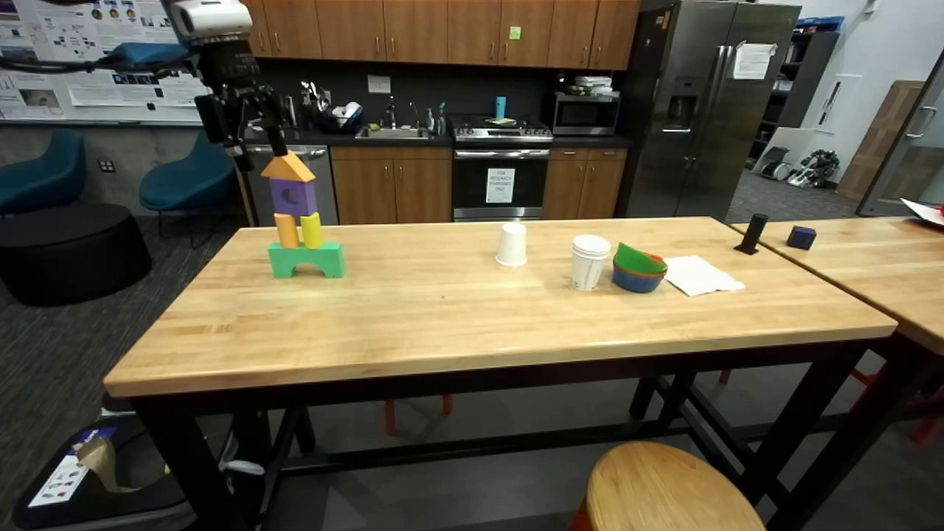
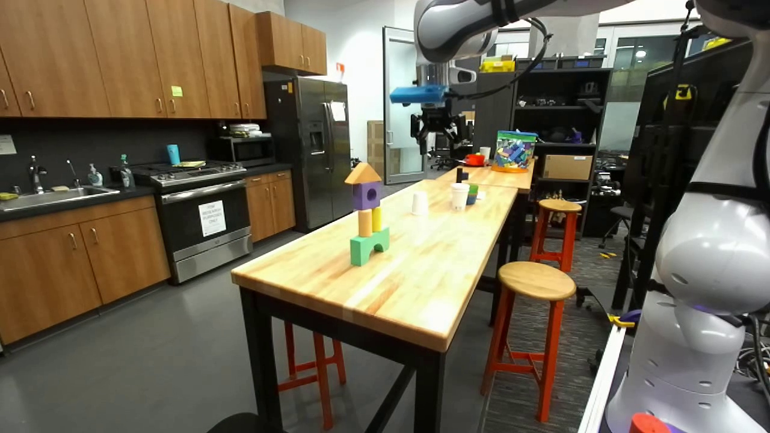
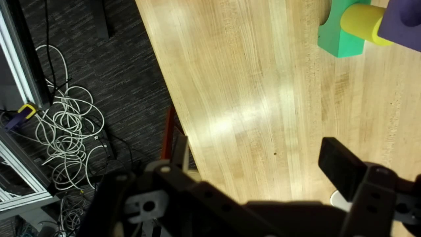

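Standing whole: a four-tier block tower [image 2: 365, 216], with the claw [image 2: 441, 144] spread wide and apart from it

Judging by how things lie, the stacking looks done, or very nearly so. A green arch [image 1: 306, 254] makes the foot; an orange cylinder [image 1: 286, 231] and a yellow cylinder [image 1: 311, 230] stand upright side by side on it; a purple block [image 1: 280, 193] with a round hole bridges both; and an orange roof block [image 1: 288, 168] sits at the peak, seeming to overhang the purple block slightly on one side. The whole tower stands unaided on the table [image 1: 442, 332], near the corner where the edge facing the stove [image 1: 472, 177] meets the end edge away from the adjoining table [image 1: 863, 258].

The claw holds nothing. In the wrist view its fingers [image 3: 342, 168] stand far apart, with the tower off beyond them rather than between. In an exterior view a gap shows between claw and tower. With no piece waiting in the grip, little seems left at the tower, perhaps only keeping the claw clear of it.

Farther toward the opposite end edge come an upside-down white cup [image 1: 512, 245], a stack of white cups [image 1: 590, 263], nested bowls [image 1: 638, 282] and a white sheet [image 1: 700, 275]. None touches the tower.
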